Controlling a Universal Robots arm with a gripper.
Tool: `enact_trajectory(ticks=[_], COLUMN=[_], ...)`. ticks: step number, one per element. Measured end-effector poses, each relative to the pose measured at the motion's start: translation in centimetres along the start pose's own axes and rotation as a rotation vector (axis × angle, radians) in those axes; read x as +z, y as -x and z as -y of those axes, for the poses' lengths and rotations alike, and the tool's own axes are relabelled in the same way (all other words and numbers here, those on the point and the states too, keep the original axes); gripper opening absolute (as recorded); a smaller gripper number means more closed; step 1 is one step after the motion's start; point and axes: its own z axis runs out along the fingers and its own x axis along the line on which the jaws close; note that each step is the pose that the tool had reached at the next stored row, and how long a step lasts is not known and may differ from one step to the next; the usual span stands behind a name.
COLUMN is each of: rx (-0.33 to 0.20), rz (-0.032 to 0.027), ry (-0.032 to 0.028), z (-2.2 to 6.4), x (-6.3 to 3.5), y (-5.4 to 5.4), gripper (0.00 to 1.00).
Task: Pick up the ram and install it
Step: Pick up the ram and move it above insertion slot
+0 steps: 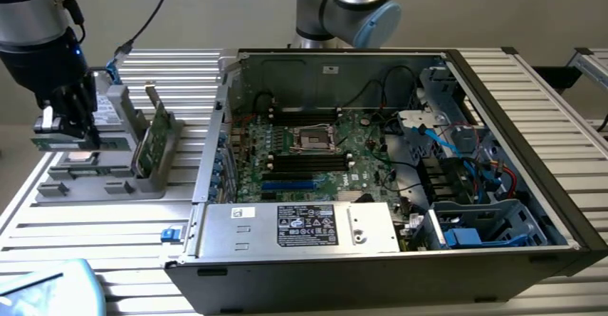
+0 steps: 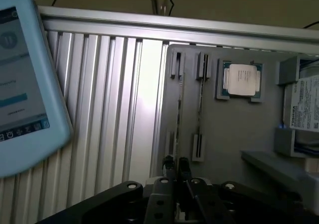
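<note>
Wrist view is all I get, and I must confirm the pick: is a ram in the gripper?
Observer: Yes. In the exterior view the gripper is shut on the ram, a green stick held level above the grey fixture.
Operator: Any other ram in the fixture?
Observer: A second green stick sits in it, below the gripper in the exterior view.
Operator: Where is the computer?
Observer: The computer case lies open further to the exterior view's right, its motherboard exposed.
</note>
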Motion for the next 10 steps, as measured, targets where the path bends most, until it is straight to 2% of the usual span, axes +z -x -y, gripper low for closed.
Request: enact_trajectory(ticks=[4, 7, 10], rx=[-0.001, -0.001, -0.002], rz=[0.0053, 0.0108, 0.0171], ry=[0.0040, 0.0049, 0.0050], z=[1.26, 2.34, 3.51], x=[-0.75, -1.07, -1.83], y=[-0.1, -0.2, -0.3], gripper=[0.14, 0.14, 0.14])
